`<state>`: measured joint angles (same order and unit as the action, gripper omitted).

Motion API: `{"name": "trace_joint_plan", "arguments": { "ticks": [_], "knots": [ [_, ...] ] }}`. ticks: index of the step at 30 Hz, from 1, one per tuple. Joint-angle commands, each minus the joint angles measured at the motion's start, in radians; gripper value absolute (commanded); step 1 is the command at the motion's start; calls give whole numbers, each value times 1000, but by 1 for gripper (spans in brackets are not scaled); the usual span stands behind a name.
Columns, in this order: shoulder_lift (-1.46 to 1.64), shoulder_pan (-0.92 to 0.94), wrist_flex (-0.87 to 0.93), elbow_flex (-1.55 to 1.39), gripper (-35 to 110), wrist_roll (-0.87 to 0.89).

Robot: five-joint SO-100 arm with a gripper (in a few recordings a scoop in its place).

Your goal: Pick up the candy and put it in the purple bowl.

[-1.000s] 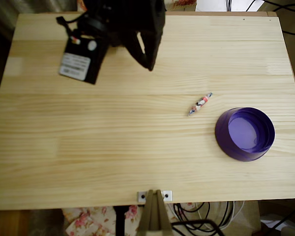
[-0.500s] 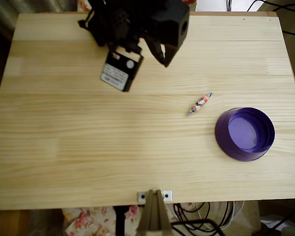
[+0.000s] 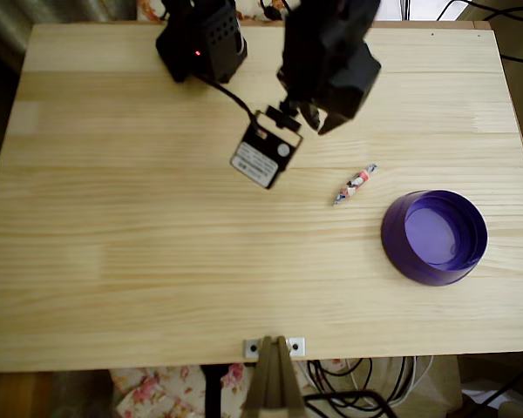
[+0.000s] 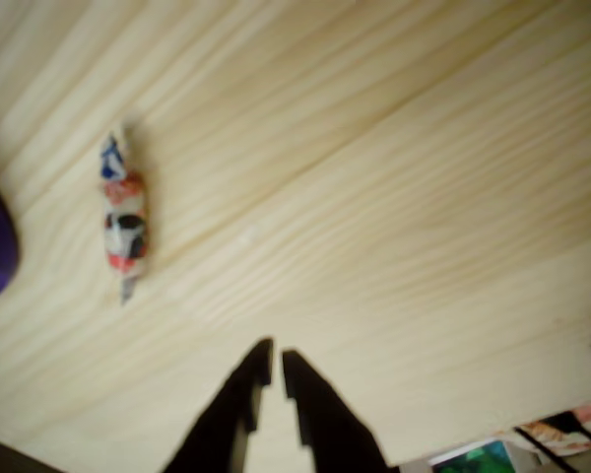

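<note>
Your pale pine-plank tabletop [image 3: 157, 244] is bare and level, with cables hanging beyond its edges. The small white twist-wrapped candy [image 3: 356, 183] with red and dark marks lies flat just beside the round purple plastic bowl [image 3: 434, 237], not touching it. It looks light, crinkly and slippery; grip its firm middle. Your black two-finger gripper [image 4: 273, 370] hovers nearly closed, holding nothing.

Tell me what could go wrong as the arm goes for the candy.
The gripper looks nearly shut, fingertips just a sliver apart, so it must open first or it may knock the candy aside. The candy is slim and lies diagonally, so a misaligned grasp might miss. The purple bowl sits close; a sweep could nudge it.
</note>
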<state>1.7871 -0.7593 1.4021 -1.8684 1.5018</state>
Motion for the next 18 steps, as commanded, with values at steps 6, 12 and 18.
{"name": "trace_joint_plan", "arguments": {
  "ticks": [6,12,18],
  "knots": [
    [-81,-49,-29,153,3,127],
    [-209,-77,-49,272,3,147],
    [-259,-87,-80,334,3,160]
  ]
}}
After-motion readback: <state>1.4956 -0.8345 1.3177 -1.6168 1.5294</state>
